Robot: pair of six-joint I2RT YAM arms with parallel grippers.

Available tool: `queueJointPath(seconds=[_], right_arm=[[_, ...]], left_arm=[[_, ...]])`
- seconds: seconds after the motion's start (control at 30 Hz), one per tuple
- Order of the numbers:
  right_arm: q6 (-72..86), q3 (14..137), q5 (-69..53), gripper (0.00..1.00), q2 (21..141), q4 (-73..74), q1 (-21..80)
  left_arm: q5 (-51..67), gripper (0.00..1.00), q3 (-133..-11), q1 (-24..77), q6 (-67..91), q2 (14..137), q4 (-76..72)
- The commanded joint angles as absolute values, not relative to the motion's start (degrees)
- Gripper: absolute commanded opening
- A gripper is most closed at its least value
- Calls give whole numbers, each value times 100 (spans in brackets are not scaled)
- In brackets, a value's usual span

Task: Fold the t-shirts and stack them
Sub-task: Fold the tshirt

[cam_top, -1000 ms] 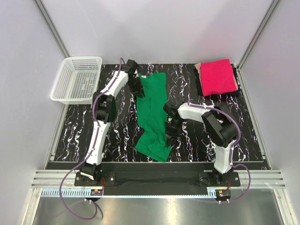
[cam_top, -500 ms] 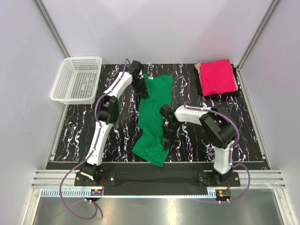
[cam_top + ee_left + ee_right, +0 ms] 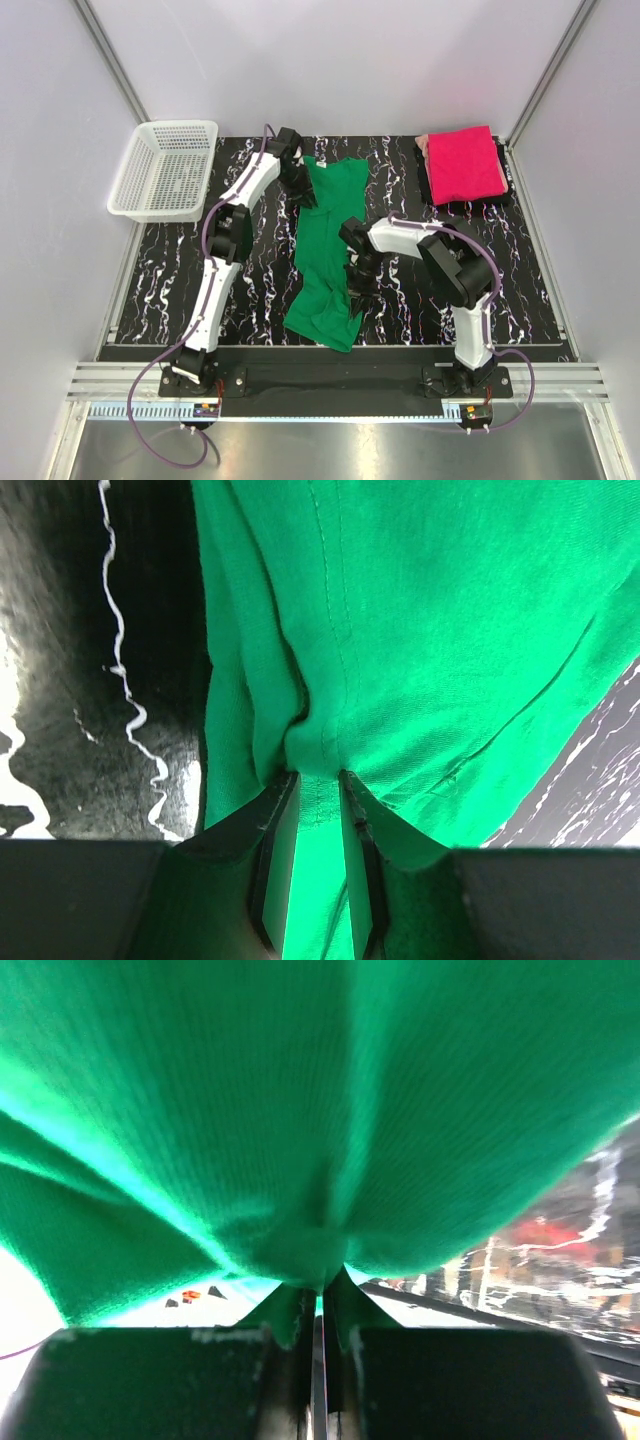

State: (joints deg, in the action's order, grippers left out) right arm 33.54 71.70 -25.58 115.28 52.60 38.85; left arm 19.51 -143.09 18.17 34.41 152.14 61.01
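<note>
Left gripper [image 3: 318, 776]: jaws drawn in on a stitched edge of the green t-shirt [image 3: 430, 630], with cloth pinched and bunched between the fingertips at the garment's far end. Right gripper [image 3: 320, 1282]: clenched almost flat on a thin fold of the same shirt, on its right side toward the near end. The shirt runs as a long crumpled strip down the middle of the table [image 3: 250, 290], its near end rumpled. Judged step: straightening the green shirt ahead of its first fold. The task looks roughly half done, since the pink t-shirt [image 3: 463, 163] lies folded as a neat rectangle at the far right corner. The next move calls for both arms to open their grippers and let go of the cloth. Material: soft matte knit with a fine weave and a seamed hem. The tabletop is black with white veining. The white mesh basket [image 3: 150, 205] stands far left, well apart.
</note>
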Motion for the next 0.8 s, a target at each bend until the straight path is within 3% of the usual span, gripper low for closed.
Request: queueJointPath(seconds=[0.0,0.23,0.37,0.47,0.73,0.77], right_arm=[[3085,7540,-2250,0,11698,5326,3639],[2804,7945,-2171,0,11971,5537,3410],[2768,7963,-2118,1,11944,5581,3392],[2769,7919,-2040,10,11804,5607,3393],[2873,7937,-1328,18,10453,5748,3358],[2909,7919,-1197,29,10320,5705,3349]], left_arm=[[1898,29,-14572,1740,3463,15477,5889],[1969,29,-14625,1670,3454,15566,5818],[2083,36,-14529,1626,3401,15434,5818],[2224,45,-14188,1591,3340,15136,5818],[1953,47,-12404,1564,2936,12689,5950],[1768,47,-11810,1617,2744,12369,5985]])
